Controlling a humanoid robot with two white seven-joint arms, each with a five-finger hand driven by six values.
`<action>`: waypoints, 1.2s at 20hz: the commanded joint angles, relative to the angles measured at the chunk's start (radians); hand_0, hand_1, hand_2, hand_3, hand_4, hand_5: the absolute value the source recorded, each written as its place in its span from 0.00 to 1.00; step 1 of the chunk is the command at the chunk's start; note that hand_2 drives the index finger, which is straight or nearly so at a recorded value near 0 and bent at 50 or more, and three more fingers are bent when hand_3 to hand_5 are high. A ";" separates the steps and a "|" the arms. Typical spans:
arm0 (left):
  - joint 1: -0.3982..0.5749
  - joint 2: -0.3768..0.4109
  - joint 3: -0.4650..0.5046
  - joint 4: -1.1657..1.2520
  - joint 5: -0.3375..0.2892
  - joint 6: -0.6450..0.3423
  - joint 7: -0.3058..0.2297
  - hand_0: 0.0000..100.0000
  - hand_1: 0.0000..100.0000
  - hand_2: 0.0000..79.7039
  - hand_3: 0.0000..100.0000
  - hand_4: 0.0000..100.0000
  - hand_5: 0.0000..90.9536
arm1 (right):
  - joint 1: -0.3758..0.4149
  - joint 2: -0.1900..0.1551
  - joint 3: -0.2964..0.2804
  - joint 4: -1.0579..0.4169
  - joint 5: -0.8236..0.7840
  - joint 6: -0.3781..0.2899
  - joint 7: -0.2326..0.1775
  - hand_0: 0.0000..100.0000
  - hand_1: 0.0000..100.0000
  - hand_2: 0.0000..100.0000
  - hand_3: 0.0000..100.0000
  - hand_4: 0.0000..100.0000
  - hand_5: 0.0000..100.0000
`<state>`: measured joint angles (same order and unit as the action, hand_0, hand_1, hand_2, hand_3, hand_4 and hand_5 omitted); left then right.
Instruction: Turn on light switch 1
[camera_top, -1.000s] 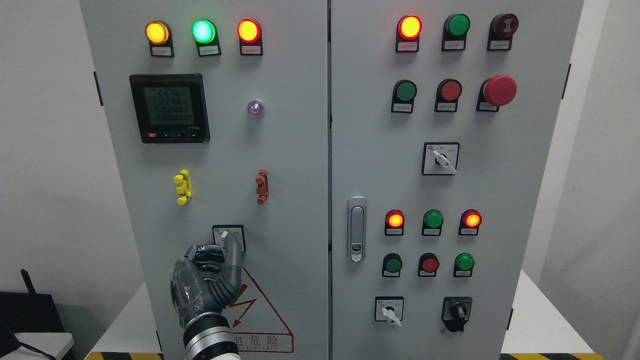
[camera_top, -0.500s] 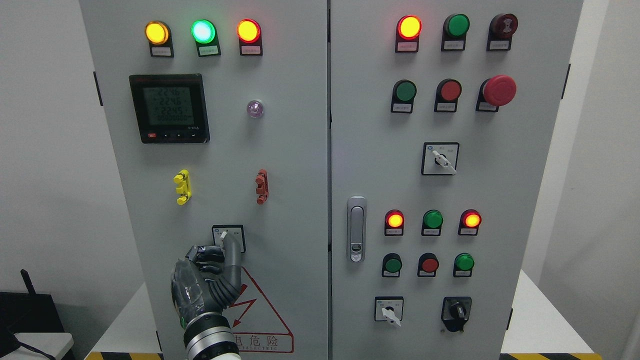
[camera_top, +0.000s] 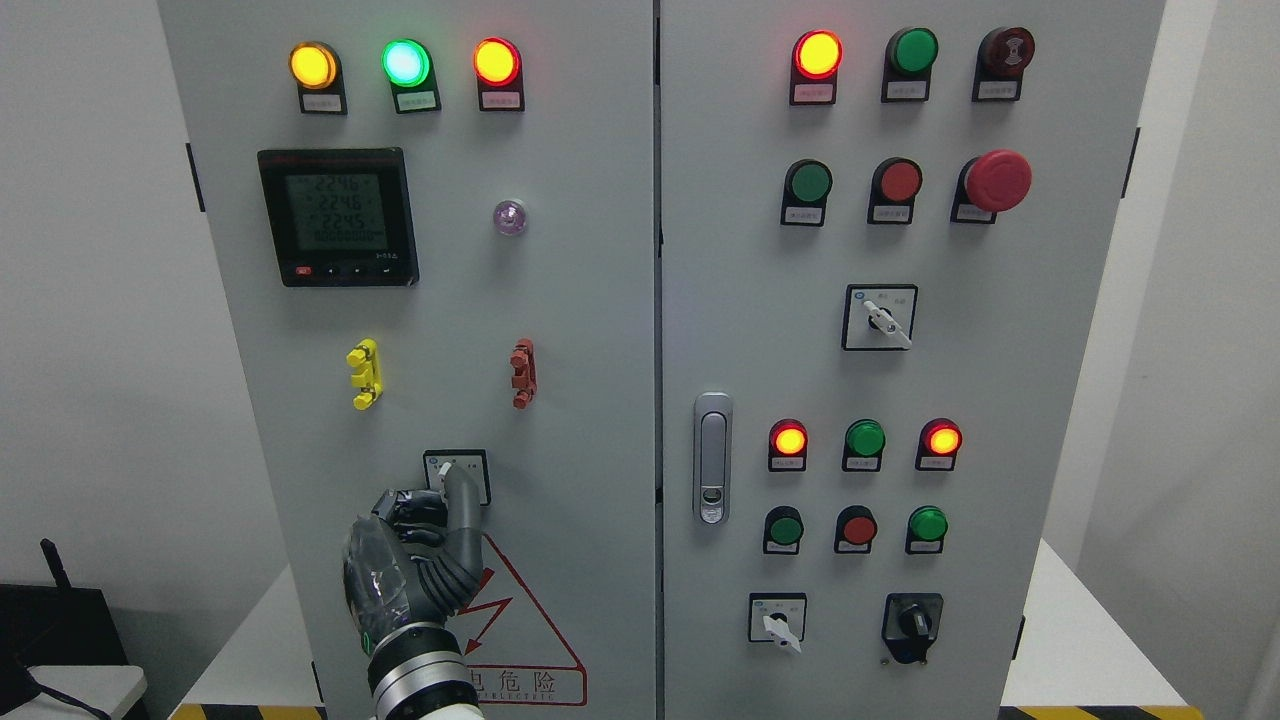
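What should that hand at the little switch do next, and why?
Probably nudge the switch lever sideways to the right. The left hand has one finger stretched up against the lever, which points up-left, and the other fingers are curled in.

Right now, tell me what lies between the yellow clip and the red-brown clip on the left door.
In the head view, the stretch between the yellow clip and the red-brown clip is bare grey door panel; nothing is mounted there.

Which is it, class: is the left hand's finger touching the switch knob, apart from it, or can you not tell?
Touching. In the head view the left hand's extended finger lies against the switch's white knob, with no gap visible between them.
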<state>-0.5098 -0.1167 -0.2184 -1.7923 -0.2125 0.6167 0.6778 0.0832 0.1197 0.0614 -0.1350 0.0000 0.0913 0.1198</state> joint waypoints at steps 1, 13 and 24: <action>-0.001 0.000 -0.001 0.001 0.001 -0.002 0.000 0.55 0.32 0.74 0.68 0.73 0.77 | 0.000 0.000 0.000 0.000 -0.018 -0.001 0.000 0.12 0.39 0.00 0.00 0.00 0.00; -0.001 0.000 -0.001 0.001 0.004 -0.002 -0.023 0.62 0.26 0.77 0.70 0.75 0.78 | 0.000 0.000 0.000 0.000 -0.017 -0.001 0.000 0.12 0.39 0.00 0.00 0.00 0.00; 0.002 -0.001 -0.001 -0.004 0.004 -0.002 -0.026 0.42 0.18 0.78 0.70 0.75 0.79 | 0.000 0.000 0.000 0.000 -0.017 -0.001 0.000 0.12 0.39 0.00 0.00 0.00 0.00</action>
<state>-0.5104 -0.1167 -0.2189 -1.7927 -0.2087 0.6159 0.6534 0.0829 0.1197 0.0614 -0.1350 0.0000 0.0913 0.1198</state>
